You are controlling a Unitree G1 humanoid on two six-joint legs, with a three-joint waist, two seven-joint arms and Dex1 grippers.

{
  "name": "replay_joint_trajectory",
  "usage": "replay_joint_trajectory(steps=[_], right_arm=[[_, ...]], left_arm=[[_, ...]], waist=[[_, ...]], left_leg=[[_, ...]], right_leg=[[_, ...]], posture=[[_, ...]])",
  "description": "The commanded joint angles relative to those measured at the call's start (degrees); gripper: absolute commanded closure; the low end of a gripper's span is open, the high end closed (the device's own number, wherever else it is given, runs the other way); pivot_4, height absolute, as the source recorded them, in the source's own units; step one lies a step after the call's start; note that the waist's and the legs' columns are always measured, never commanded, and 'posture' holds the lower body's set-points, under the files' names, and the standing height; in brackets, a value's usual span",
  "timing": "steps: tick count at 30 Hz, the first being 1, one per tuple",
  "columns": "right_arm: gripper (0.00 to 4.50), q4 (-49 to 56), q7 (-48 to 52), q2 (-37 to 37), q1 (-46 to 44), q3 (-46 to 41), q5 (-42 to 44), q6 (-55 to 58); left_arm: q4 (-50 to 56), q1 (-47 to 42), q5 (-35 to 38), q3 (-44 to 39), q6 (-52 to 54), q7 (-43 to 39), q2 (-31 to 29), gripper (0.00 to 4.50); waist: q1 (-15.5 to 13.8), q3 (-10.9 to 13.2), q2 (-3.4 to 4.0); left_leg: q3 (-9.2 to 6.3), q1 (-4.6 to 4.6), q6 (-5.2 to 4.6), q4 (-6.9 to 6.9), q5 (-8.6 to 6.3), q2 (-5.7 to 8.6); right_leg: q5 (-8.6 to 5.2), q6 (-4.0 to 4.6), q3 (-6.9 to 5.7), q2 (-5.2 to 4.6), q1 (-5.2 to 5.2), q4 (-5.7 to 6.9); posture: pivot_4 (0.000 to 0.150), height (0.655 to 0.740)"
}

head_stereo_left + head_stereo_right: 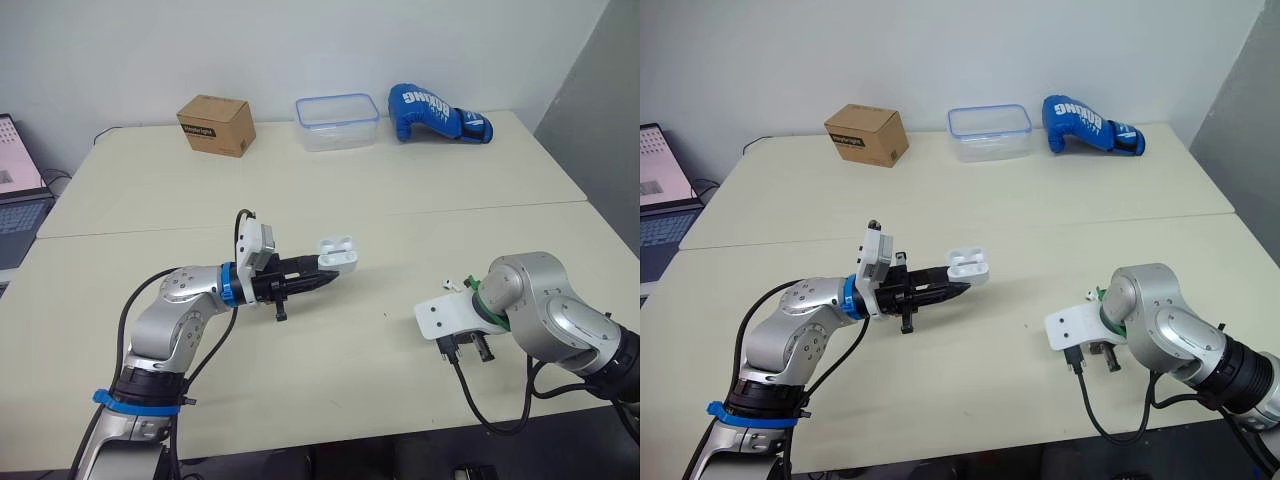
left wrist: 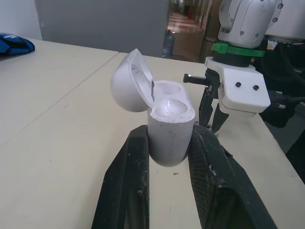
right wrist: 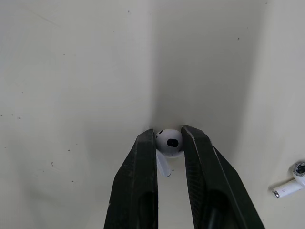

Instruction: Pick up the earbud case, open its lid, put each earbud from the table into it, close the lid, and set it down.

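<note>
The white earbud case [image 1: 338, 253] is held above the middle of the table, my left gripper [image 1: 325, 276] shut on its lower body. Its lid [image 2: 129, 82] is flipped open, and both sockets [image 2: 170, 98] look empty. At the right front, my right gripper [image 3: 169, 143] points down at the table, shut on a white earbud [image 3: 169, 141] pinched between its fingertips. A second earbud [image 3: 289, 187] lies loose on the table close by, also seen just beyond the right wrist [image 1: 449, 284]. The right gripper [image 2: 212, 110] is behind and to the right of the case in the left wrist view.
Along the far edge stand a cardboard box [image 1: 216, 124], a clear plastic container with a blue rim [image 1: 337, 121] and a blue boxing glove [image 1: 438, 113]. A laptop [image 1: 20, 200] sits off the table's left side. A seam [image 1: 400, 212] crosses the tabletop.
</note>
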State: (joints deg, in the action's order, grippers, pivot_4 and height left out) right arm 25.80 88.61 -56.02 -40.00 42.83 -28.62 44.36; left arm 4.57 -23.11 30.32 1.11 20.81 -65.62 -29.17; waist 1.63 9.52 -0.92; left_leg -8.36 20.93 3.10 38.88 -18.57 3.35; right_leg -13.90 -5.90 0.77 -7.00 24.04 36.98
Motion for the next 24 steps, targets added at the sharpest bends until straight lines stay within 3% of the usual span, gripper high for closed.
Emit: replay_joint_trajectory(steps=[1, 8, 13, 19, 24], right_arm=[[4.11, 1.12, 3.09, -0.55, -0.48, 0.34, -1.32, 0.17], [4.11, 3.02, 2.06, -0.50, -0.74, -3.21, 1.20, 4.03], [4.11, 8.74, -1.25, 2.90, 1.27, -13.17, 9.75, 15.45], [4.11, 15.13, -6.04, 14.58, 4.93, -28.54, 23.30, 36.49], [4.11, 19.04, -13.86, 29.88, 8.62, -42.31, 30.90, 42.07]], left_arm=[[1.28, -0.11, 0.34, -0.30, -1.17, 0.13, 0.16, 3.74], [1.19, 0.32, 0.30, -0.32, -0.52, 0.93, 0.34, 3.74], [-0.76, -0.49, 1.30, -1.21, -1.80, 0.09, 1.33, 3.74], [-3.85, -0.92, 0.50, -1.06, -4.44, -1.37, 2.14, 3.74], [-6.15, -1.60, 0.23, -0.45, -5.65, -3.02, 2.45, 3.74]], waist=[[0.00, 0.00, 0.00], [-0.01, 0.00, 0.00], [-0.14, 0.00, 0.00], [-0.28, 0.00, 0.00], [-0.24, -0.01, 0.02]], left_leg=[[0.00, 0.00, 0.00, 0.00, 0.00, 0.00], [0.00, 0.00, 0.00, 0.00, 0.00, 0.00], [-0.03, 0.02, 0.00, -0.02, 0.00, 0.00], [-0.08, 0.03, 0.00, -0.01, 0.00, 0.02], [-0.12, 0.03, 0.00, -0.02, 0.00, 0.04]], right_leg=[[0.00, 0.00, 0.00, 0.00, 0.00, 0.00], [0.00, 0.00, 0.00, 0.00, 0.01, 0.00], [0.00, 0.00, -0.01, 0.00, 0.01, -0.01], [0.00, 0.01, -0.02, -0.01, 0.00, -0.01], [0.01, 0.01, -0.04, -0.01, 0.02, 0.04]], posture=[[0.150, 0.7307], [0.150, 0.7307], [0.150, 0.7307], [0.150, 0.7307], [0.150, 0.7307]])
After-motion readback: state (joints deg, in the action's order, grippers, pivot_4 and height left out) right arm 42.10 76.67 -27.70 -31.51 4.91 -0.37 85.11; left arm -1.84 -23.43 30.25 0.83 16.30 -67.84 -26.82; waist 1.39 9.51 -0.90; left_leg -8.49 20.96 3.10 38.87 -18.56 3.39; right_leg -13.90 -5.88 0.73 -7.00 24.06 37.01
